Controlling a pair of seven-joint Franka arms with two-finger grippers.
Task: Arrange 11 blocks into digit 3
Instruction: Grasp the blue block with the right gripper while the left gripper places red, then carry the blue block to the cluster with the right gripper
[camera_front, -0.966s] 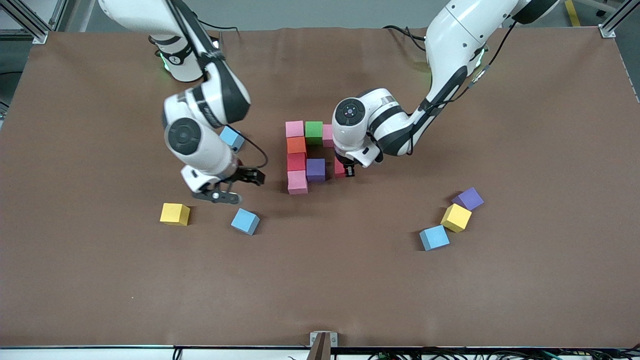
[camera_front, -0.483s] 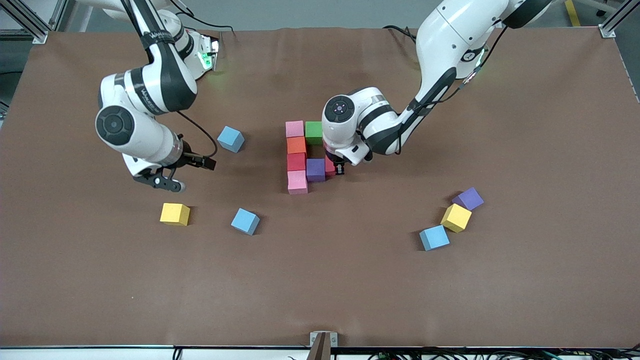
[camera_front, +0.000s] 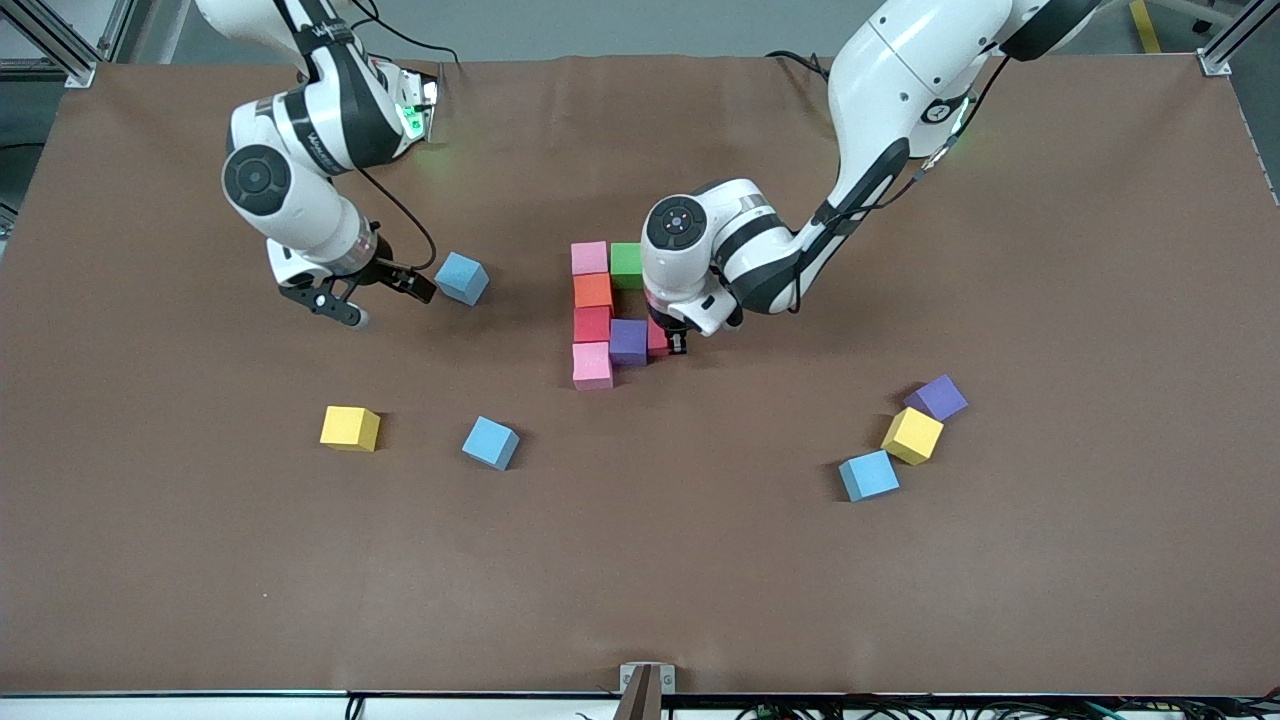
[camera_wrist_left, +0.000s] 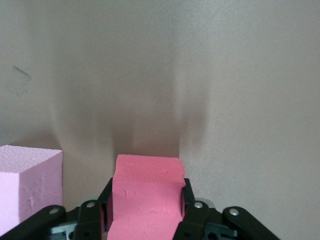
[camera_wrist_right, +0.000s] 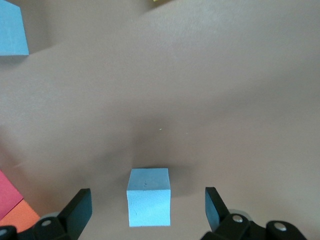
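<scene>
Brown desk (camera_front: 700, 560) carries the whole job; I report from largest item down.

The digit 3 (camera_front: 606, 312) is partly built near the middle of the desk: a column of pink, orange, red and pink cubes, a green cube (camera_front: 628, 264) beside the farthest pink one, and a purple cube (camera_front: 629, 340) beside the red.

My left tool (camera_front: 668, 340) stands low at the open end of that middle bar, clamped on a red block (camera_wrist_left: 145, 200) whose sides the fingers (camera_wrist_left: 192, 212) visibly dent. The block sits just beside the purple cube, on the side toward my left arm's end of the desk; whether the two touch I cannot confirm. In my judgement the release turns on that gap being closed and the faces square.

My right tool (camera_front: 355, 295) hovers with its jaws spread wide and empty, a light blue block (camera_wrist_right: 148, 202) lying on the desk well below the fingers, untouched.

Loose cubes remain: a yellow block (camera_front: 350, 428) and another light blue block (camera_front: 490, 442) nearer the camera.
</scene>
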